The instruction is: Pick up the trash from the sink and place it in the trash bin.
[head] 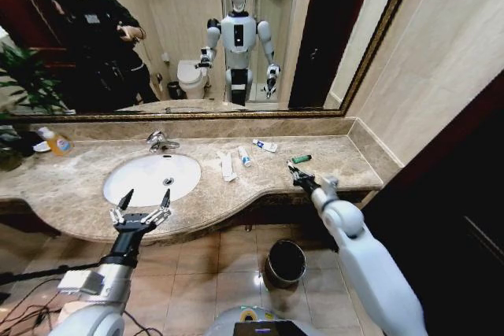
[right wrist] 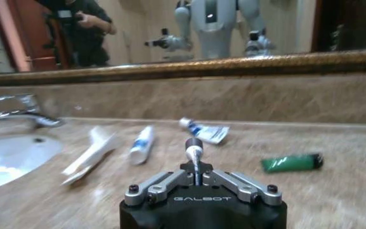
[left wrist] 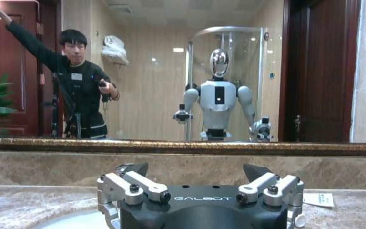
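The trash lies on the counter to the right of the sink (head: 150, 179), not in the basin: a thin white stick (head: 227, 167), a white tube with blue marks (head: 245, 156), another tube (head: 265, 145) and a small green piece (head: 301, 159). My right gripper (head: 295, 172) is shut just in front of the green piece. The right wrist view shows its fingertips (right wrist: 194, 144) closed on a small thin white item with a dark end, in front of the stick (right wrist: 91, 155), the tubes (right wrist: 141, 144) (right wrist: 205, 131) and the green piece (right wrist: 291, 162). My left gripper (head: 146, 197) (left wrist: 196, 169) hangs open at the basin's front rim. The trash bin (head: 285, 261) stands on the floor below the counter.
A chrome tap (head: 161, 143) stands behind the basin. An orange-liquid bottle (head: 57, 142) and a plant (head: 20, 84) are at the far left of the counter. A mirror runs along the back wall and a dark panel closes the right side.
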